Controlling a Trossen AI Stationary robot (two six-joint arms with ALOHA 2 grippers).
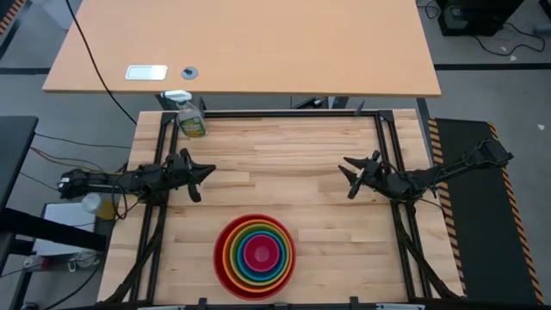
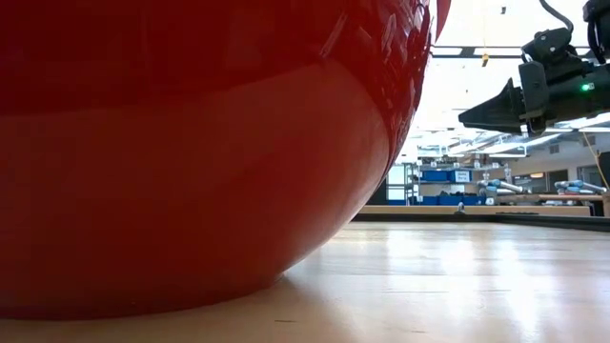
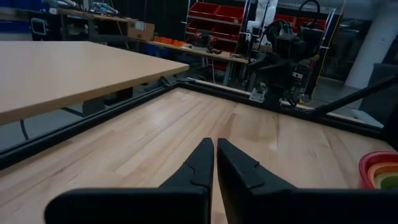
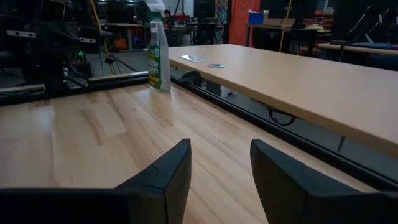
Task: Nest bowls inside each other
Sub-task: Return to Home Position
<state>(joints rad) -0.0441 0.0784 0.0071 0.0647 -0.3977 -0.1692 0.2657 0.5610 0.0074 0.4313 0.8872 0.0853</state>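
The bowls (image 1: 255,256) stand nested near the table's front edge, middle: red outermost, then orange, lime green, blue, and magenta pink innermost. The red bowl's wall (image 2: 191,162) fills the low view, its base on the wood. My left gripper (image 1: 207,175) hovers at the table's left side, shut and with nothing in it; its fingers (image 3: 214,163) nearly meet in the left wrist view, where the stack's rim (image 3: 379,171) shows at the edge. My right gripper (image 1: 349,176) hovers at the right side, open, nothing between its fingers (image 4: 217,177).
A green spray bottle (image 1: 191,118) stands at the table's far left corner (image 4: 158,53). Black frame rails (image 1: 284,114) run along the table's far and side edges. A second tabletop (image 1: 250,43) lies beyond the far rail.
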